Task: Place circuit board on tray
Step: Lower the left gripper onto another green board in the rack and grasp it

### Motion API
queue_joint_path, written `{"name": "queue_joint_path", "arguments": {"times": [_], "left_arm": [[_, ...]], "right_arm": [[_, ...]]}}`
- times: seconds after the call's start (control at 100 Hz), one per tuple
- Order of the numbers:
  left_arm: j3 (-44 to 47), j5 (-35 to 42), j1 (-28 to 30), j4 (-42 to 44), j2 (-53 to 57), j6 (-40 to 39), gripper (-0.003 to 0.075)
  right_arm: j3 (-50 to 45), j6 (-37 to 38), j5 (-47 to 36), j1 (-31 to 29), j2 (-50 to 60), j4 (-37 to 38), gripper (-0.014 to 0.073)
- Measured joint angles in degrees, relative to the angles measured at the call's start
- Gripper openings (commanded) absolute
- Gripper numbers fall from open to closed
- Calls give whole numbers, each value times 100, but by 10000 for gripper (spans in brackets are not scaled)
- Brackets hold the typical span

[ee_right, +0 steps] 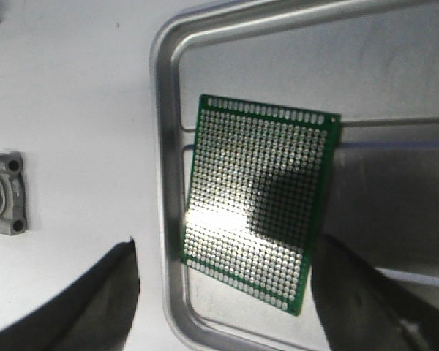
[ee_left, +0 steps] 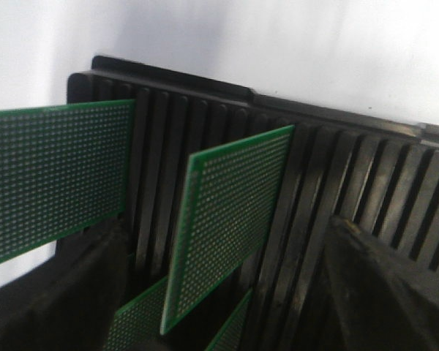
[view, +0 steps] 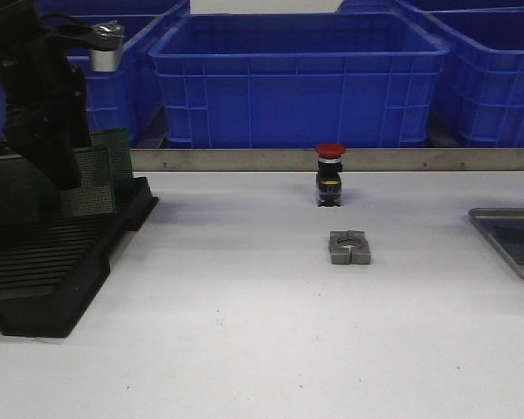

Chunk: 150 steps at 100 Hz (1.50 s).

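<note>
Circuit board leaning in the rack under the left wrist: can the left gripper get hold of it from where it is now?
Probably yes. The left gripper hangs open right over the black rack, its fingers either side of the leaning circuit board. Nothing blocks it, though a neighbouring board stands close by.

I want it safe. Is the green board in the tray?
Yes. The green board lies flat inside the tray, within its rim.

**Even overhead light, soft close-ups**

The white tabletop [view: 244, 332] is evenly lit, with faint shadows. Glare whitens part of the green perforated circuit board [ee_right: 257, 205] lying on the shallow silver-grey metal tray [ee_right: 164, 146]. Both wrist views are soft; near dark fingers [ee_right: 80, 307] blur.
</note>
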<state>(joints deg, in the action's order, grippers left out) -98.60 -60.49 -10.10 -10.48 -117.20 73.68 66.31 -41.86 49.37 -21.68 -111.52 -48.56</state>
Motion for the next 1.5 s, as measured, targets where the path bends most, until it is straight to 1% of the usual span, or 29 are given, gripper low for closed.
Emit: {"name": "queue_joint_path", "arguments": {"times": [0.19, 0.24, 0.31, 0.45, 0.57, 0.71, 0.9, 0.94, 1.24, 1.37, 1.43, 1.5], "left_arm": [[0, 0, 0, 0, -58, 0, 510], [0, -10, 0, 0, -70, 0, 491], [0, -10, 0, 0, -80, 0, 437], [0, -20, 0, 0, -114, 0, 280], [0, -20, 0, 0, -113, 0, 169], [0, -20, 0, 0, -113, 0, 77], [0, -194, 0, 3, -113, 62, -7], [0, -252, 0, 3, -113, 75, -19], [-57, -405, 0, 12, -103, 109, -18], [-268, -606, 0, 23, -127, 91, -18], [-458, -514, 0, 23, -127, 51, -18], [-678, -595, 0, 23, -127, 25, -18]], "right_arm": [[0, 0, 0, 0, 0, 0, 519], [0, 0, 0, 0, 0, 0, 519], [0, 0, 0, 0, 0, 0, 519], [0, 0, 0, 0, 0, 0, 519], [0, 0, 0, 0, 0, 0, 519], [0, 0, 0, 0, 0, 0, 519], [0, 0, 0, 0, 0, 0, 519], [0, 0, 0, 0, 0, 0, 519], [0, 0, 0, 0, 0, 0, 519], [0, 0, 10, 0, 0, 0, 519], [0, 0, 10, 0, 0, 0, 519], [0, 0, 10, 0, 0, 0, 519]]}}
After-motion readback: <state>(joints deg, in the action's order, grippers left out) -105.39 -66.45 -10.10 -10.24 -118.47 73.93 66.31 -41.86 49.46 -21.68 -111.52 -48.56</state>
